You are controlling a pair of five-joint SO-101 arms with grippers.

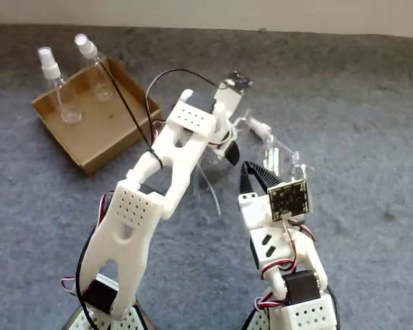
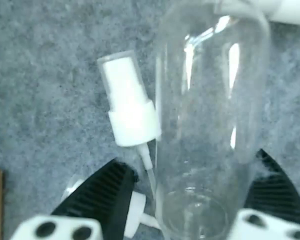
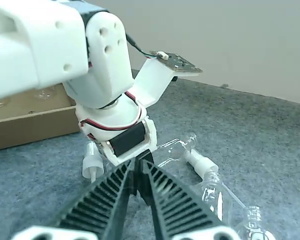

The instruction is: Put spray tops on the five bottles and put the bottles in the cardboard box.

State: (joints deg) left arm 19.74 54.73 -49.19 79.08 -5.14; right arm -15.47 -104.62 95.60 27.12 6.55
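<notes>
Straddling a clear bottle, left tool stands apart — right tool pressed together.

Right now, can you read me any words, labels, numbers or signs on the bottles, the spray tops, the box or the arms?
No text can be read.
The two capped bottles, the loose spray top and the cardboard box show no print.
Any marks on the circuit board at an arm's wrist are too small to read.
</notes>
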